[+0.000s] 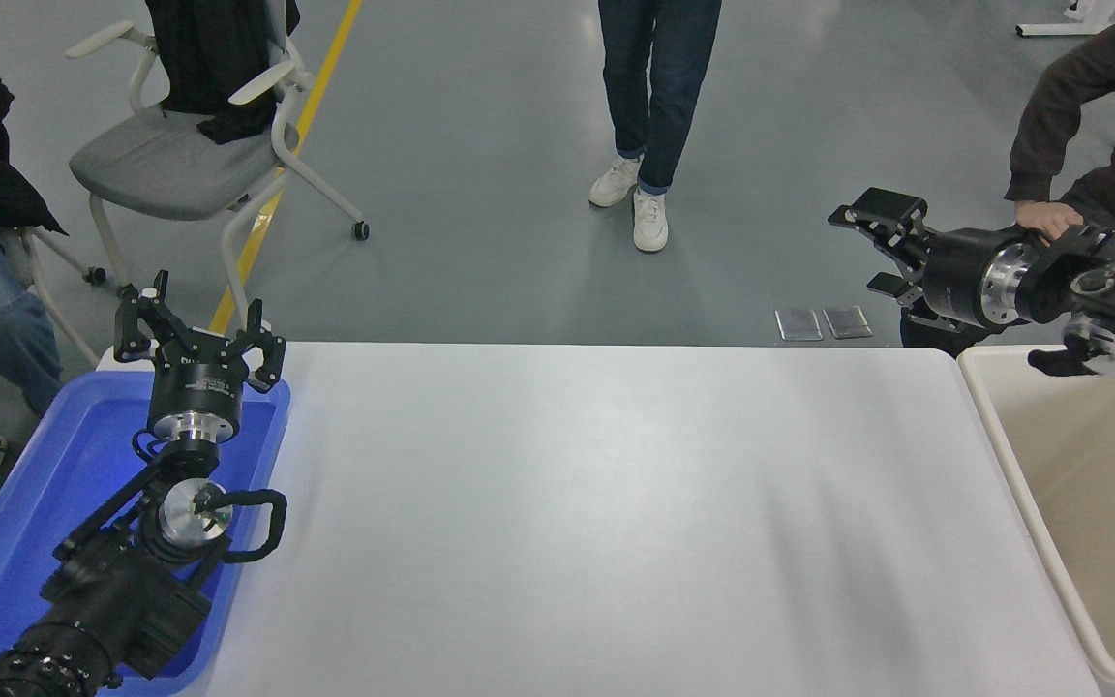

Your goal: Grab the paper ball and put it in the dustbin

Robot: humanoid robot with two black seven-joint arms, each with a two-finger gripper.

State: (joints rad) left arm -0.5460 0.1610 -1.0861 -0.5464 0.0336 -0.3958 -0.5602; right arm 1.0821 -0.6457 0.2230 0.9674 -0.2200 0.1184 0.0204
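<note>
The paper ball is not in view. The dustbin [1012, 455], a cream-beige tub with a thick rim, stands at the table's right edge and is cut off by the picture. My right gripper [869, 250] is open and empty. It is raised high above the table's far right corner, left of the dustbin, pointing left. My left gripper [197, 310] is parked open over the far end of the blue tray at the lower left.
A bright blue tray [35, 523] lies at the table's left edge under the left arm. A person [659, 87] stands beyond the table's far side. Another person [1099, 126] sits at the far right, behind my right arm. A grey chair [180, 155] stands at the far left.
</note>
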